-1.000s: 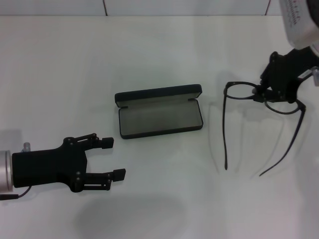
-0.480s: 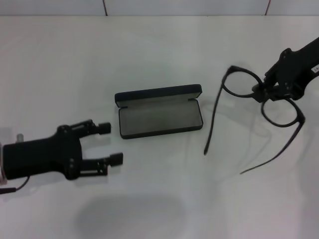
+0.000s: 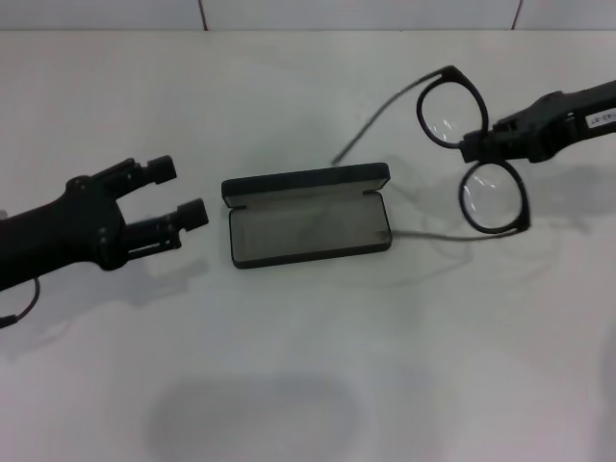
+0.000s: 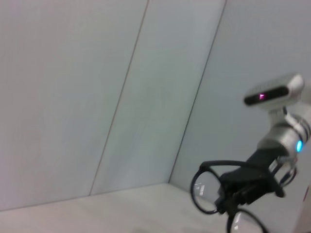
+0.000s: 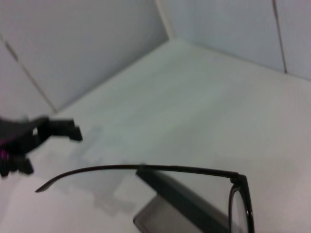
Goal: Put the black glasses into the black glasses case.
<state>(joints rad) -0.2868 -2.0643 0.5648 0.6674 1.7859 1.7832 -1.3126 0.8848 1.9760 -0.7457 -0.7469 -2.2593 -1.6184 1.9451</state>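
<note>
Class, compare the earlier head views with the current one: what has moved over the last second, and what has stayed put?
The right gripper, shut on the black glasses at the bridge, has lifted and turned them so their temple arms now point toward the black glasses case. The left gripper, fingers open, has moved up and away from the robot, nearer the case's left end. The case has stayed open in the same place.

Glasses (image 3: 476,159): black frame, clear lenses. Case (image 3: 308,214): black shell, grey lining. Left gripper (image 3: 178,194), right gripper (image 3: 474,146): black. Table (image 3: 308,385): plain white.
</note>
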